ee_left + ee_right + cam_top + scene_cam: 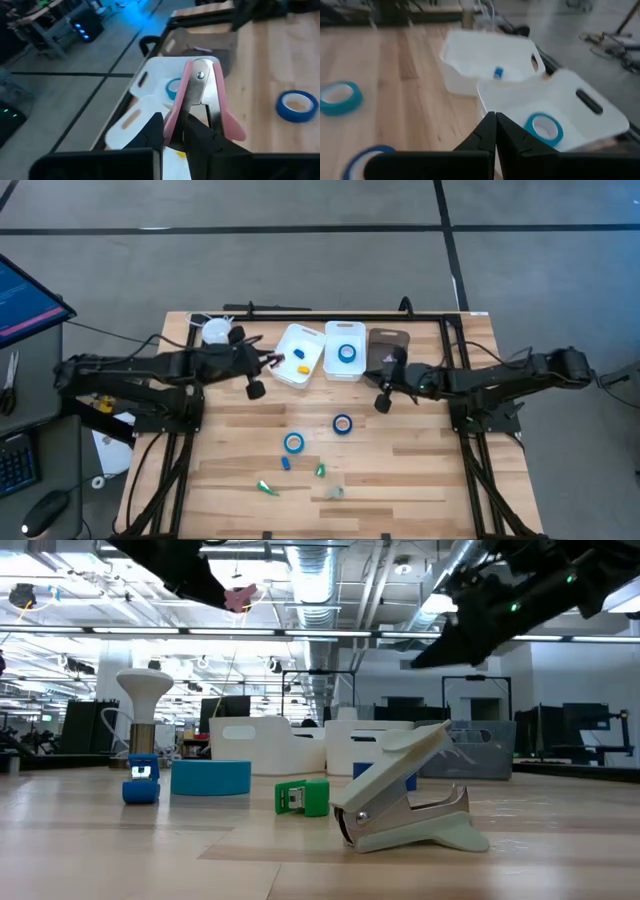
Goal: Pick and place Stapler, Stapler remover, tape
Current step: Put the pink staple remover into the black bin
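My left gripper [181, 137] is shut on a pink stapler remover [201, 95] and hangs above the left white bin [298, 357]; it also shows in the high view [268, 361]. That bin holds a yellow and a blue piece. One blue tape roll [347, 352] lies in the middle white bin [345, 335]. Two tape rolls [343, 423] [293, 442] lie flat on the table. A pale stapler remover [405, 808], a green stapler [303, 797] and a blue stapler [141, 781] rest on the wood. My right gripper [495, 131] is shut, holds nothing, and hangs near the dark tray [388, 343]. My left gripper pinches the pink stapler remover between its two fingers at the end nearest the wrist [175, 125]. The riveted metal end [200, 75] points away from the fingers, along their line. The remover is lifted clear, above the white bins.
Small green pieces [267, 488] [320, 470] and a blue one [285, 463] lie near the table's front. A white object [215, 332] stands at the back left corner. Bare wood lies between the bins and the tape rolls.
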Action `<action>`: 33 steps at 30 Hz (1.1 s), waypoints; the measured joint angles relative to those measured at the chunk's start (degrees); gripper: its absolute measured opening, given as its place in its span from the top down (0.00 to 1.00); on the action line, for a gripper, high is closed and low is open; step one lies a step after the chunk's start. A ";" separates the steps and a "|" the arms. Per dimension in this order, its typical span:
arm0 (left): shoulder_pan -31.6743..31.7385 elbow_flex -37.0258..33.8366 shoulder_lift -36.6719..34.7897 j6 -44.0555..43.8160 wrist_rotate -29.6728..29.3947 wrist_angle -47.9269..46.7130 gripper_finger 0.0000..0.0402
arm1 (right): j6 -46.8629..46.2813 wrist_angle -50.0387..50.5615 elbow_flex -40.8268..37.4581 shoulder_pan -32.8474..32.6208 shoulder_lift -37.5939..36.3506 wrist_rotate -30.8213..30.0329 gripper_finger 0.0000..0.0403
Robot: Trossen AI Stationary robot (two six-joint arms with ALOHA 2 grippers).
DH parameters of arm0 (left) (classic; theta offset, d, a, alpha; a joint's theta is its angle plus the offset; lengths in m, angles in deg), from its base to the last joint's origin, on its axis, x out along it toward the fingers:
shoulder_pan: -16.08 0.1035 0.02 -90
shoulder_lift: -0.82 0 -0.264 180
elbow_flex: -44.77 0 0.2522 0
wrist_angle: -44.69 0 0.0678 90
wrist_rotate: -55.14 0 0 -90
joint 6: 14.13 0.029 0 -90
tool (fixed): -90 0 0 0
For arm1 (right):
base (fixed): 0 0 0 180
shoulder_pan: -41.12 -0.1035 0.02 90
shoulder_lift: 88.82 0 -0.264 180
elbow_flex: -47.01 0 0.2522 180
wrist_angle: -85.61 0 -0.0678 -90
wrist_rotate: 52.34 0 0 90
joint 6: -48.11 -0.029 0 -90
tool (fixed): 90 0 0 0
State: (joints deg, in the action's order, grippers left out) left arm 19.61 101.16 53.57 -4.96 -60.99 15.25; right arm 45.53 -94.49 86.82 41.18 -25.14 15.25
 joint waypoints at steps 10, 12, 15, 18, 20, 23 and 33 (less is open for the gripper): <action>3.16 0.00 -0.05 1.53 0.00 0.93 0.92 | 8.74 0.09 0.00 -4.28 -13.92 -3.48 1.00; 3.37 0.00 -0.09 1.51 0.00 2.18 0.92 | 10.27 0.38 0.00 -4.29 -16.47 -3.65 1.00; 3.32 0.00 -0.11 1.53 0.02 3.15 0.90 | 11.12 2.01 0.02 -4.29 -19.68 -3.65 1.00; 3.30 0.00 -0.11 1.53 0.04 3.39 0.91 | 10.65 5.08 0.02 -4.07 -21.64 -3.65 1.00; 3.30 0.00 -0.11 1.53 0.04 3.52 0.91 | 10.09 7.06 0.02 -4.07 -22.29 -3.67 1.00; 3.32 0.00 -0.11 1.53 0.65 5.25 0.92 | 10.04 9.45 0.02 -4.11 -22.55 -5.37 1.00; 6.23 0.11 7.22 3.02 14.77 22.07 0.92 | 10.66 11.58 0.02 -4.07 -22.58 -12.83 1.00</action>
State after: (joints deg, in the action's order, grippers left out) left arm 25.84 101.27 60.79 -1.94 -46.22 37.32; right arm 56.20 -82.91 86.84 37.11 -47.72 2.42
